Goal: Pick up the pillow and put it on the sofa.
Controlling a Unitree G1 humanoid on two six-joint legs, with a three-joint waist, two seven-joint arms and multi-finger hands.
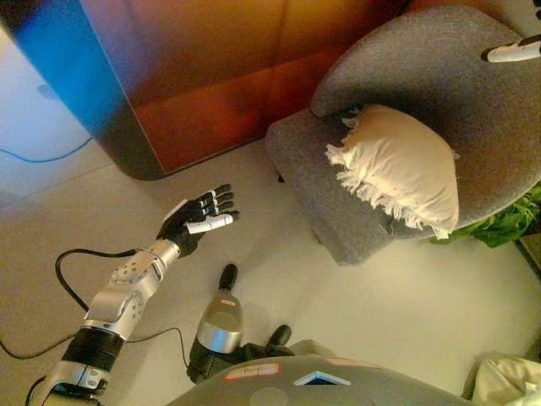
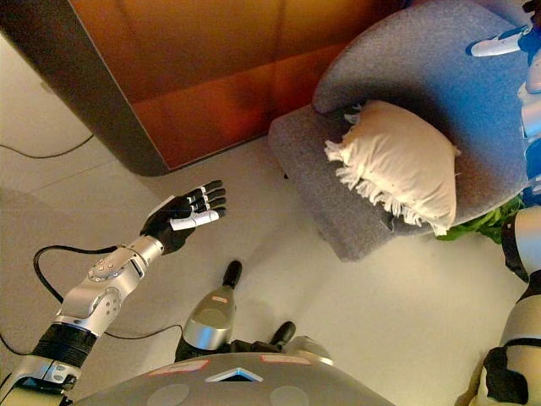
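Home living rm: grey sofa (image 1: 439, 93) w/ fringed pillow (image 1: 397, 165), wood cabinet (image 1: 211, 76), green plant (image 1: 507, 224).

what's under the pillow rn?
The fringed cream pillow rests on the grey sofa, leaning against its backrest. The seat patch beneath is covered, so anything there is hidden. Left hand hovers open, well clear.

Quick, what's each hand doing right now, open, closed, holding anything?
Left hand: open, fingers straight, holding nothing, over the floor.
Right hand: only partly in view at the sofa's backrest; open, holding nothing.
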